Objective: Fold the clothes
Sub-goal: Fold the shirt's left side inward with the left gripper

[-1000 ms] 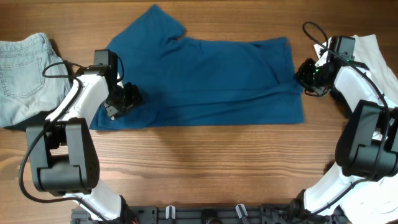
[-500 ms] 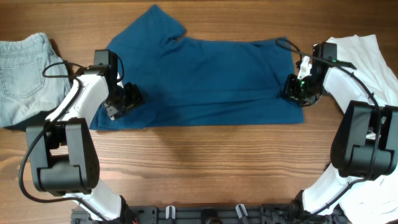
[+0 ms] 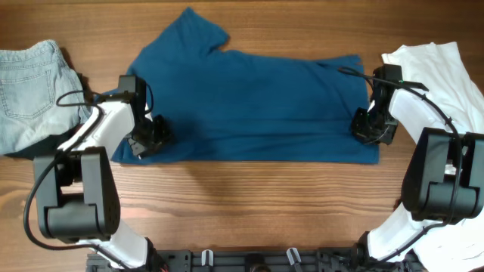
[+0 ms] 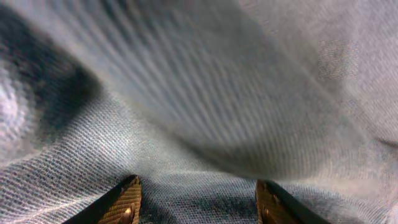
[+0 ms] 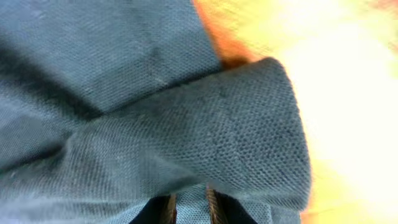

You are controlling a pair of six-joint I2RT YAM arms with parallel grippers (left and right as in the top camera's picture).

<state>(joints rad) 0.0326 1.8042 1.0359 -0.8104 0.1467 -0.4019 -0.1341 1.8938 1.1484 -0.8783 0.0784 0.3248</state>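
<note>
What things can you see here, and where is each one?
T-shirt: one, deep blue, spread out in the middle.
denim piece: one, pale blue, far left.
white garment: one, white, far right, partly behind the right arm.
table: one, brown wood, under everything.
left gripper: one, black, at the T-shirt's left edge, fingers apart.
right gripper: one, black, at the T-shirt's lower right corner, pinching the fabric.
</note>
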